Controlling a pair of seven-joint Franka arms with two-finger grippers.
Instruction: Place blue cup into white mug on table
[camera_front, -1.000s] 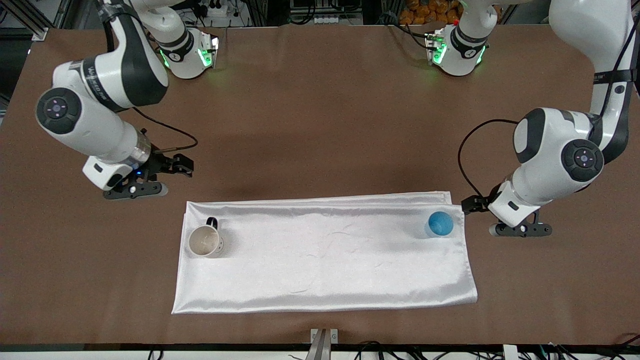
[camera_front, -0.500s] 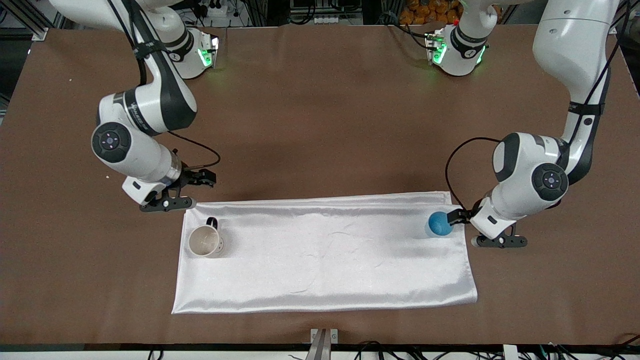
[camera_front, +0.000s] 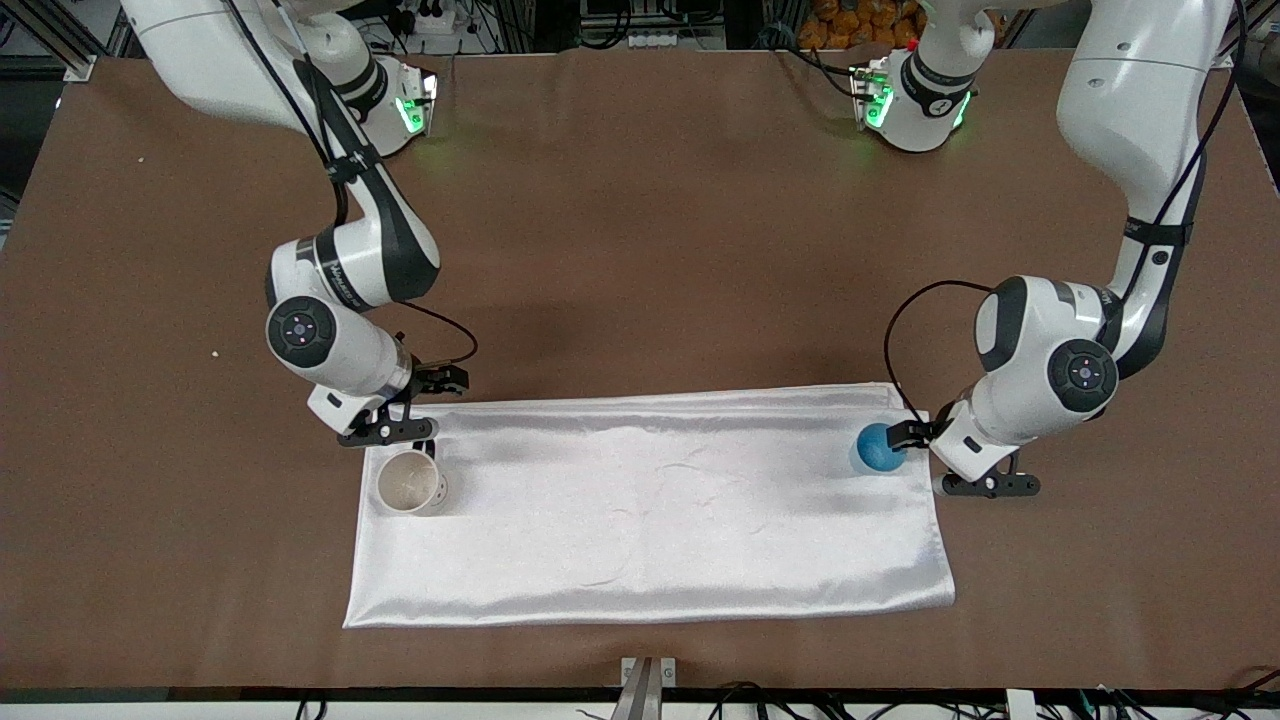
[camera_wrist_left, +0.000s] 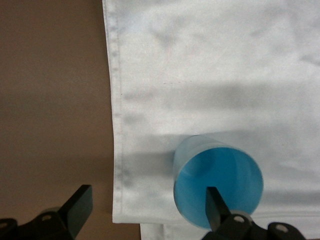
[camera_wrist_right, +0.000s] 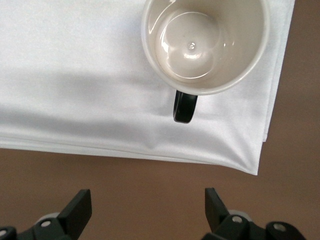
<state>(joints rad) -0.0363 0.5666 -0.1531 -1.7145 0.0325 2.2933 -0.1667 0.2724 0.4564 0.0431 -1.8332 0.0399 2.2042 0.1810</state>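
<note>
Two upright vessels stand on the white cloth spread over the table. At the right arm's end stands the white mug, its black handle turned toward the robots; the right gripper, jaws spread and empty, hangs over the cloth's edge beside that handle. At the left arm's end stands the blue cup. The left gripper, likewise spread and empty, hangs over the cloth's edge, one finger above the cup's rim.

Cloth bare between mug and cup. Right gripper short of mug's handle. Left gripper crowds cup.
</note>
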